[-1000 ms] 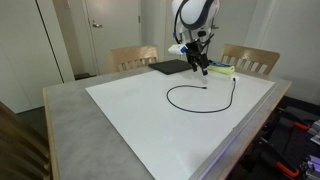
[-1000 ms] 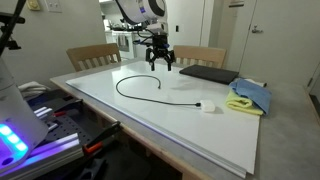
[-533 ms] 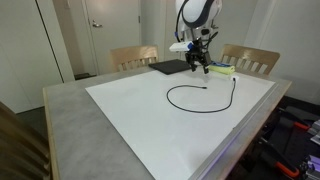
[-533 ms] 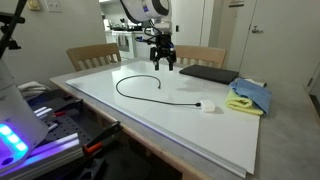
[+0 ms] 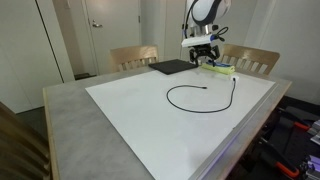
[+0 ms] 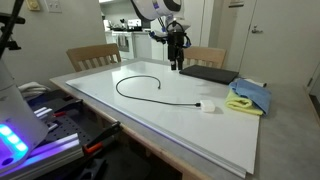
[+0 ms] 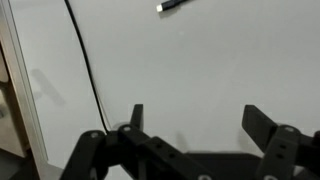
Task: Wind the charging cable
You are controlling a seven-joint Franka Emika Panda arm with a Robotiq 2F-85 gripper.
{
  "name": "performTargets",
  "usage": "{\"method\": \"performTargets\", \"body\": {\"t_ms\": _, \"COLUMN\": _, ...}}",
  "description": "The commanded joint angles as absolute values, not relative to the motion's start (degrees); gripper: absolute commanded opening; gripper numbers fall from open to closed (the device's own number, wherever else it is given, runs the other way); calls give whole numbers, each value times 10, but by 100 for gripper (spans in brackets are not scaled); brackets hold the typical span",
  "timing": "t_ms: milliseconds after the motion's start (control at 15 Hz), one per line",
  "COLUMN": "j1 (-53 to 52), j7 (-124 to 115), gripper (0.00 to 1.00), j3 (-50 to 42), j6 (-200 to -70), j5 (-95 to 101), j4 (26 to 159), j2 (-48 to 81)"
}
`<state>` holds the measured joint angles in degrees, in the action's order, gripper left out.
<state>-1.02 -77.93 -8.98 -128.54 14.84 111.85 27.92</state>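
In an exterior view: cable (image 5: 168,97) lies in an open loop on the white sheet (image 5: 120,105), wider across than deep. My claw (image 5: 204,62) hangs well apart, toward the far side.

In an exterior view: a white charger block (image 6: 207,106) ends the cable, and both exterior views show it.

Wrist view: my fingers (image 7: 135,115) are spread wide, holding nothing. The cable runs top to bottom at left.

arm (image 5: 205,14) — white, raised high, wrist turned down. gripper (image 7: 195,120) — black, pointing downward, hanging in the air; fingers (image 7: 136,114) spread wide apart, nothing between them. upper arm cut off in both exterior views.
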Motion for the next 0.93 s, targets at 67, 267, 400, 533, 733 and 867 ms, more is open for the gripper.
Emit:
{"method": "performTargets", "body": {"t_ms": 67, "j1": -16, "j7": -728, "gripper": 100, "j3": -104, "j6": -1302, "j5": 152, "j4": 1121, "j2": 281}}
{"method": "performTargets", "body": {"t_ms": 267, "j1": -16, "j7": -714, "gripper": 100, "j3": -105, "j6": -1306, "j5": 156, "j4": 1123, "j2": 281}}
{"method": "performTargets", "body": {"t_ms": 400, "j1": -8, "j7": -699, "gripper": 100, "j3": -103, "j6": -1308, "j5": 149, "j4": 1125, "j2": 279}}
{"method": "performTargets", "body": {"t_ms": 533, "j1": 4, "j7": -681, "gripper": 100, "j3": -109, "j6": -1310, "j5": 147, "j4": 1129, "j2": 272}}
{"method": "performTargets", "body": {"t_ms": 733, "j1": 24, "j7": -617, "gripper": 100, "j3": -123, "j6": -1317, "j5": 154, "j4": 1134, "j2": 267}}
{"method": "performTargets", "body": {"t_ms": 867, "j1": 45, "j7": -562, "gripper": 100, "j3": -131, "j6": -1320, "j5": 144, "j4": 1130, "j2": 270}}
